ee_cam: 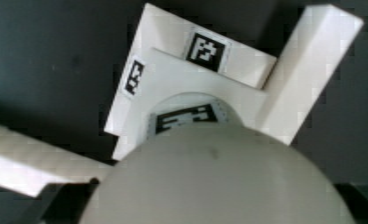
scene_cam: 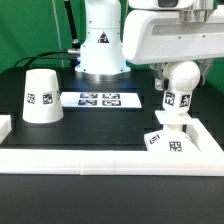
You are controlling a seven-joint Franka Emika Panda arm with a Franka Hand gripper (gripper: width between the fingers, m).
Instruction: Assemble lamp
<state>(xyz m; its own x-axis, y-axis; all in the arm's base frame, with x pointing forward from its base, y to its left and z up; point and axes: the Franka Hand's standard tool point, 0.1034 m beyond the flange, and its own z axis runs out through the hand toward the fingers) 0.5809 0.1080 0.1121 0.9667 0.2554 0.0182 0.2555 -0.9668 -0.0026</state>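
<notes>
Bulb [scene_cam: 181,90] held fast in your claw [scene_cam: 181,74], the two fingers closed on its round body, narrow neck pointing down. It hangs upright directly over the square base [scene_cam: 164,138], with the neck meeting the base's top. Whether it merely rests there or has started into the socket, you cannot tell from either view. Base lies toward the exterior view's right, tucked beside the corner of the white rail [scene_cam: 100,160], likely so the rail braces it against turning while you work the bulb in. Wrist view agrees on alignment: bulb [ee_cam: 207,165] fills the foreground, base [ee_cam: 195,70] centred beyond it, one edge against the rail [ee_cam: 314,70]. Shade [scene_cam: 40,97] stands wide end down on the dark worktop [scene_cam: 110,125], well apart toward the exterior view's left, untouched, parked clear for the last step. Marker board [scene_cam: 97,98] lies flat between shade and base, further back. Judgement: bulb-to-base step in hand. Keep the grip vertical; a tilted neck could jam or nudge the base off the rail.
</notes>
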